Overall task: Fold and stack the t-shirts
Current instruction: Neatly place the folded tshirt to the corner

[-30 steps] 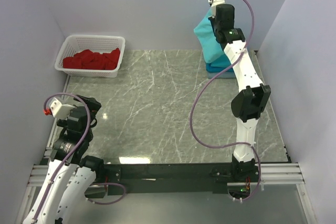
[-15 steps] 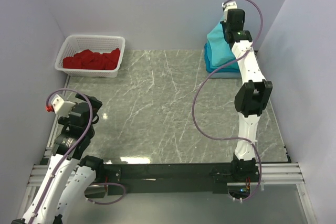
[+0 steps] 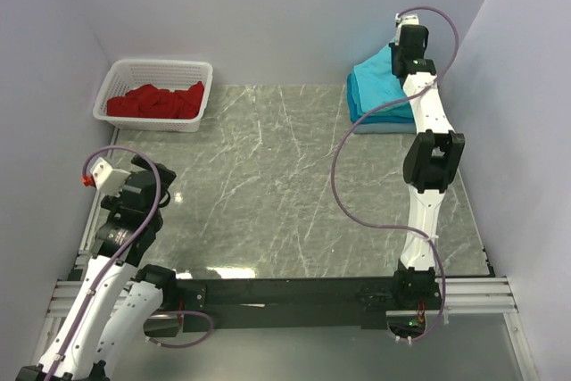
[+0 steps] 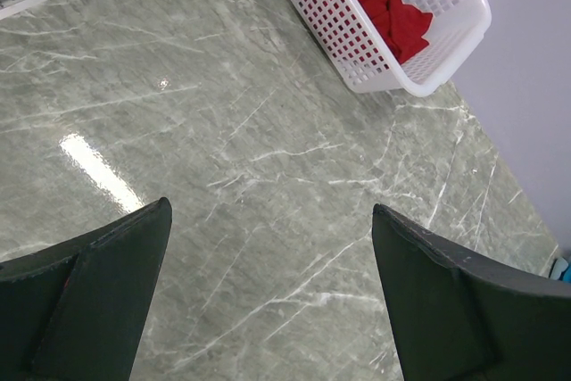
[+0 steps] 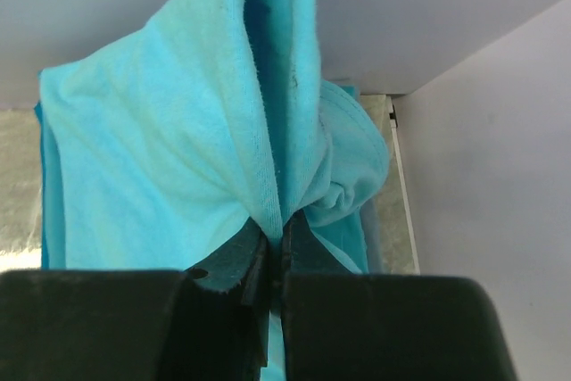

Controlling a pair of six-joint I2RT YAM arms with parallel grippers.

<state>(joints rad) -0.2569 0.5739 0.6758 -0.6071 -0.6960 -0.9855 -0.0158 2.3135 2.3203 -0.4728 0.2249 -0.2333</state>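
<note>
Right gripper [image 5: 277,254]: the jaws are closed on a pinched fold of the top shirt [image 5: 152,158]. The cloth runs forward from the fingertips and drapes to both sides of them. I read the shirt as partly lifted, with its lower part lying on the stack [image 3: 368,111] directly below the gripper.

Left gripper [image 4: 272,216]: the jaws are wide apart and hold nothing. It hangs above the table [image 4: 268,131]. A basket [image 4: 419,51] of red cloth [image 4: 384,2] lies ahead of it, to its right.

Handling, as I judge it:
- The shirt is light, soft and limp.
- It has no stiffness, so any unsupported part sags, and a single pinch bunches it.
- It is not fragile, and the knit should not slip from closed pads.
- Take hold at a hem or shoulder seam and gather both layers.
- To spread it flat, grip two corners, one per gripper.
</note>
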